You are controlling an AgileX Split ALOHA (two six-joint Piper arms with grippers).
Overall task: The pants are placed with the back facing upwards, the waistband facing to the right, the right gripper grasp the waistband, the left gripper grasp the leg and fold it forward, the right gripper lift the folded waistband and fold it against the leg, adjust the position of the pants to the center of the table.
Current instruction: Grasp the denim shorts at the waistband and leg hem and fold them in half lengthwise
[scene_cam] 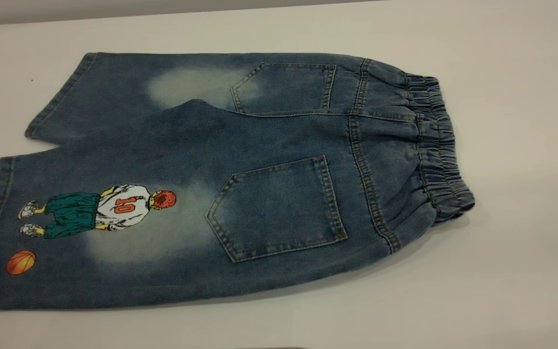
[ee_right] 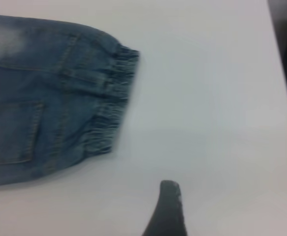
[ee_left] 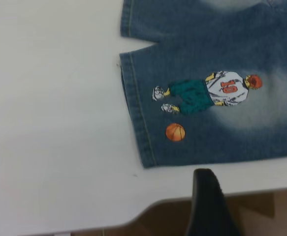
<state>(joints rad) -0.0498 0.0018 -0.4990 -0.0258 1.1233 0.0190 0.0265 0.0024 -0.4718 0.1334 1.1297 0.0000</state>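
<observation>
The pants (scene_cam: 240, 184) lie flat on the white table (scene_cam: 516, 271), back up, both stitched pockets showing. The gathered waistband (scene_cam: 441, 145) points right, and the printed leg (scene_cam: 95, 218) with the "10" player and orange basketball lies nearest the front edge. Neither gripper appears in the exterior view. My left gripper (ee_left: 230, 196) hovers off the table's edge beside the printed leg's hem (ee_left: 138, 118); one black fingertip (ee_left: 206, 179) shows, with nothing against it. My right gripper (ee_right: 207, 199) hangs over bare table short of the waistband (ee_right: 114, 98), one fingertip (ee_right: 170, 189) showing, holding nothing.
The plain leg (scene_cam: 129, 92) with a faded patch lies behind the printed one. The table's front edge (ee_left: 173, 201) with brown floor beyond shows in the left wrist view. Its right edge (ee_right: 281, 54) shows in the right wrist view.
</observation>
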